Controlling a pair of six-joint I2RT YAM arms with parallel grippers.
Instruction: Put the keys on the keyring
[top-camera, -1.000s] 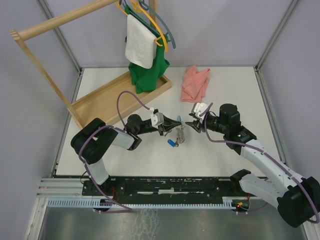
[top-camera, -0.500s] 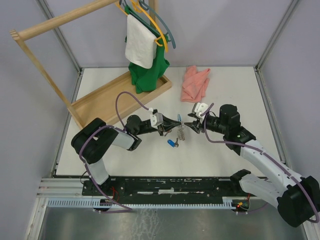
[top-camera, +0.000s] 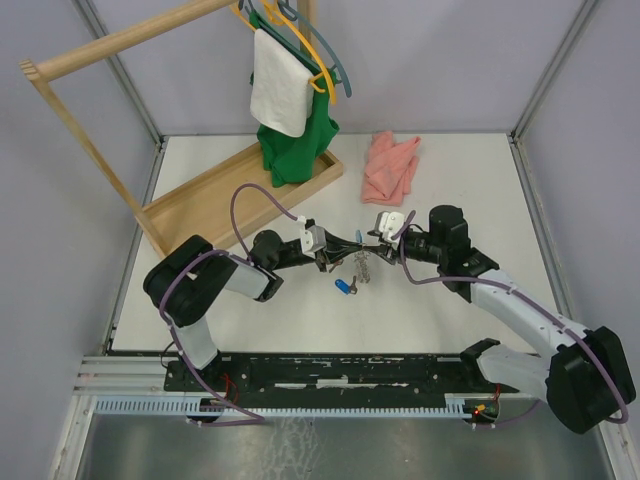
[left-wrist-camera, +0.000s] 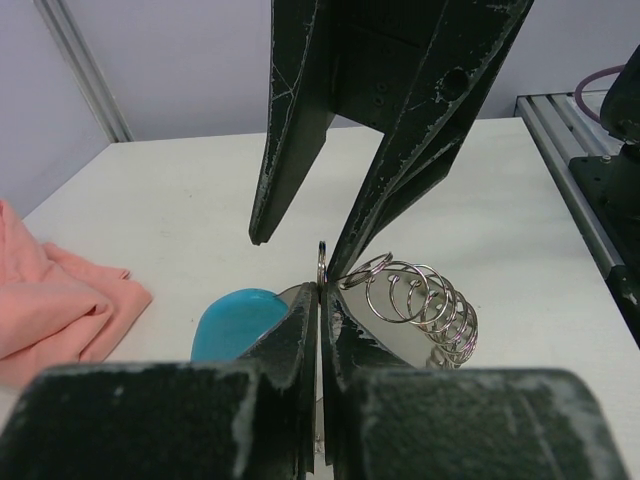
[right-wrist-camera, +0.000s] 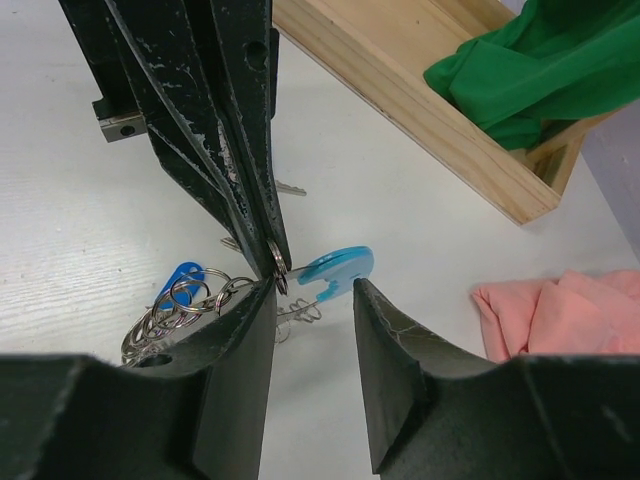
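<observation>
Top external: white table (top-camera: 480, 190), grey walls (top-camera: 450, 60). My left gripper (top-camera: 354, 242) is clamped on the keyring (top-camera: 365, 266) mid-table; right gripper (top-camera: 373, 243) jaws are apart beside it. Pink cloth (top-camera: 390, 168) lies near the far edge.

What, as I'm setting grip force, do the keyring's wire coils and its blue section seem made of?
Keyring coils: bare metal wire, probably steel; silvery, with bright glints along the loops. Blue section: likely plastic; opaque, even light-blue colour, smooth surface, rounded edge.

Bright, even, diffuse lighting is recorded; shadows are faint. Foreground at 6 o'clock in both wrist views is blurred.
</observation>
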